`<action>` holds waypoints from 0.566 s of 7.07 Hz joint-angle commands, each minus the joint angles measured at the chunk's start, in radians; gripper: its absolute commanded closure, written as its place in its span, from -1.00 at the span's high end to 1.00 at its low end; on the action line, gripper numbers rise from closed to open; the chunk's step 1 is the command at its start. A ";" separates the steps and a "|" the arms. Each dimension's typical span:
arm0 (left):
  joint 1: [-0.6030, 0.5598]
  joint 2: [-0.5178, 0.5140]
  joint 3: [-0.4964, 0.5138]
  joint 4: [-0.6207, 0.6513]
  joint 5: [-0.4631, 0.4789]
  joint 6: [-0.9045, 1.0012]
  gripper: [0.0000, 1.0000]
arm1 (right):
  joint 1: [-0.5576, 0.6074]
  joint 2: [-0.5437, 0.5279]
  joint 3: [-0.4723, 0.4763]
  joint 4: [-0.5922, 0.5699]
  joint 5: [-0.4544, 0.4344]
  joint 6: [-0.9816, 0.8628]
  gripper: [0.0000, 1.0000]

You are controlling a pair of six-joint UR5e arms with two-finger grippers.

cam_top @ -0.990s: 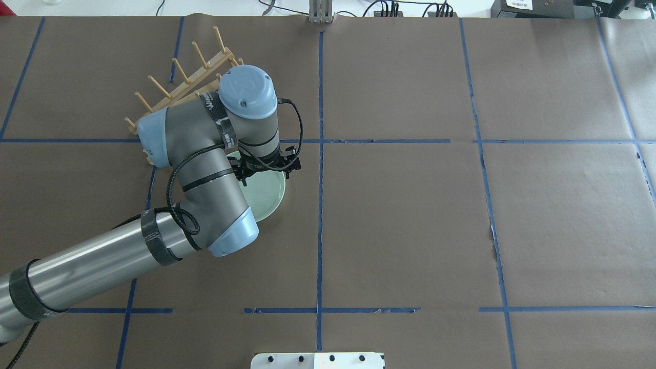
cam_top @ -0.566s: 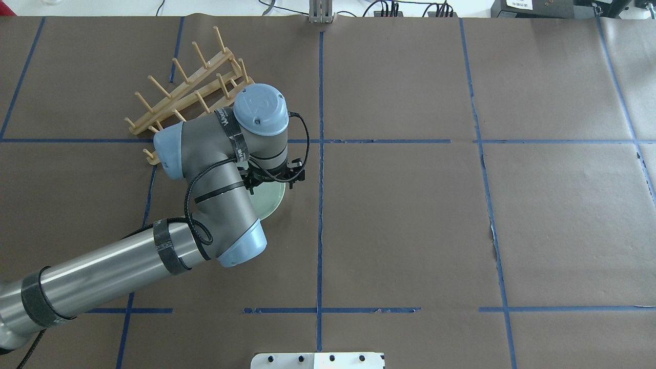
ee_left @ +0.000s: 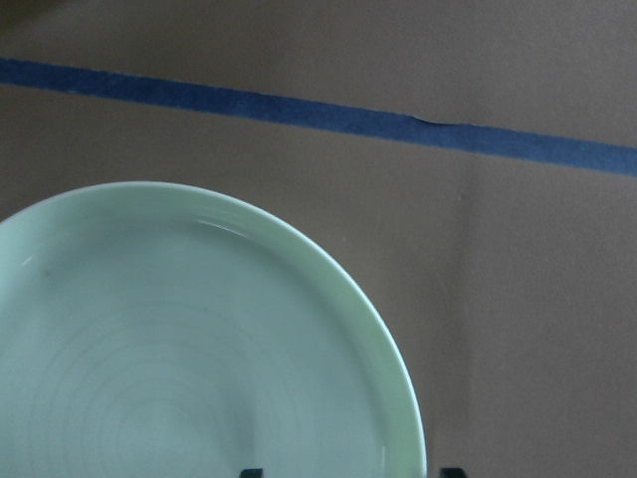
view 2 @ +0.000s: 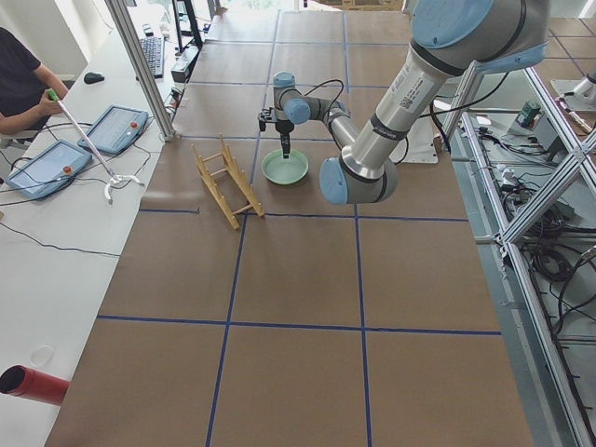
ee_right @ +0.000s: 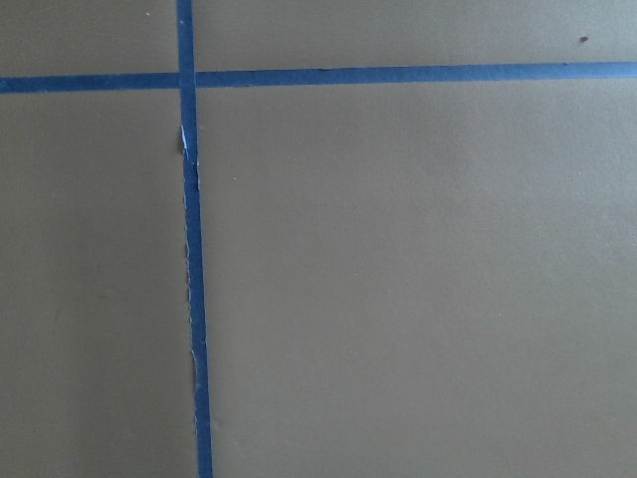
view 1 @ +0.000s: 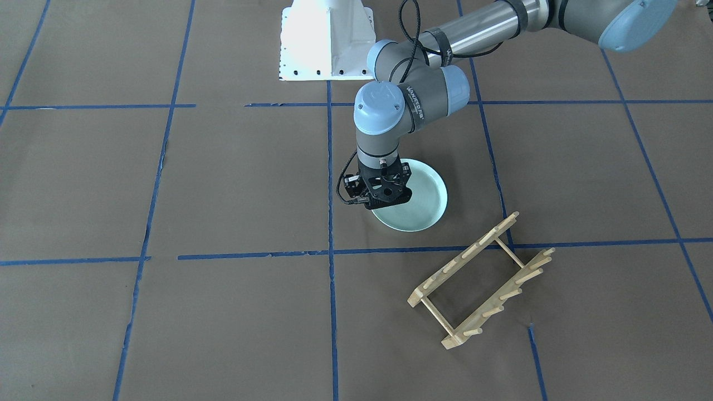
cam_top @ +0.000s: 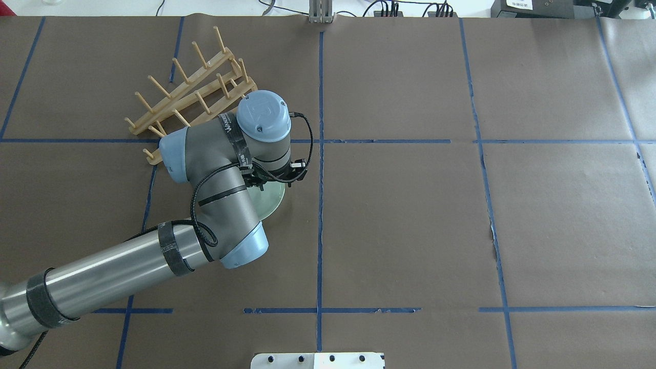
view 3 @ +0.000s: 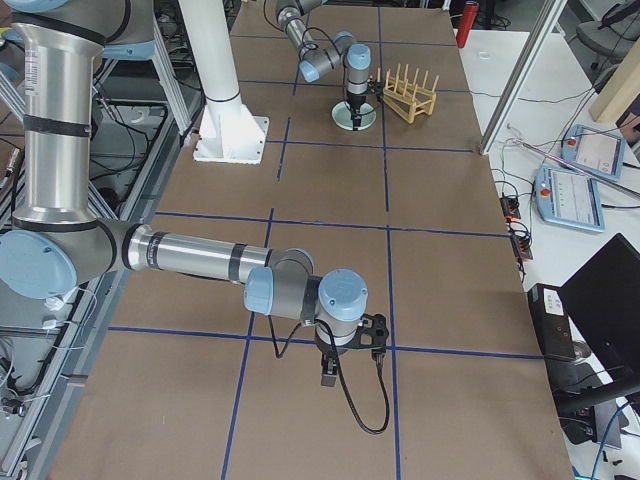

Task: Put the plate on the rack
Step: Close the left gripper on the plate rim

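The pale mint-green plate (view 1: 423,195) lies flat on the brown paper, near the table's middle line. It shows in the overhead view (cam_top: 272,201) and fills the lower left of the left wrist view (ee_left: 149,349). My left gripper (view 1: 380,205) points straight down over the plate's edge. It is closing, one fingertip on each side of the rim (ee_left: 348,473). The light-wood rack (view 1: 463,257) stands empty, apart from the plate and on its far side (cam_top: 179,91). My right gripper (view 3: 350,350) hangs over bare paper far from both; I cannot tell its state.
The white robot base (view 1: 326,39) stands at the robot's side of the table. Blue tape lines (cam_top: 320,205) cross the paper. Tablets (view 2: 56,163) and a red cylinder (view 2: 33,384) lie on the side bench beyond the table's left end.
My left arm has moved down, uncovering more of the rack. Its wrist now sits over the plate's edge. The plate has not moved.
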 commanded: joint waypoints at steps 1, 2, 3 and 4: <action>-0.001 0.000 0.017 -0.036 0.013 0.000 0.27 | 0.000 0.000 0.000 0.000 0.000 0.000 1.00; -0.001 0.000 0.016 -0.036 0.013 -0.001 -0.06 | 0.000 0.000 0.000 0.000 0.000 0.000 1.00; -0.003 0.000 0.017 -0.036 0.013 -0.003 -0.99 | 0.000 0.000 0.000 0.000 0.000 0.000 1.00; -0.001 -0.002 0.016 -0.034 0.013 -0.007 -1.00 | 0.000 0.000 0.000 0.000 0.000 0.000 1.00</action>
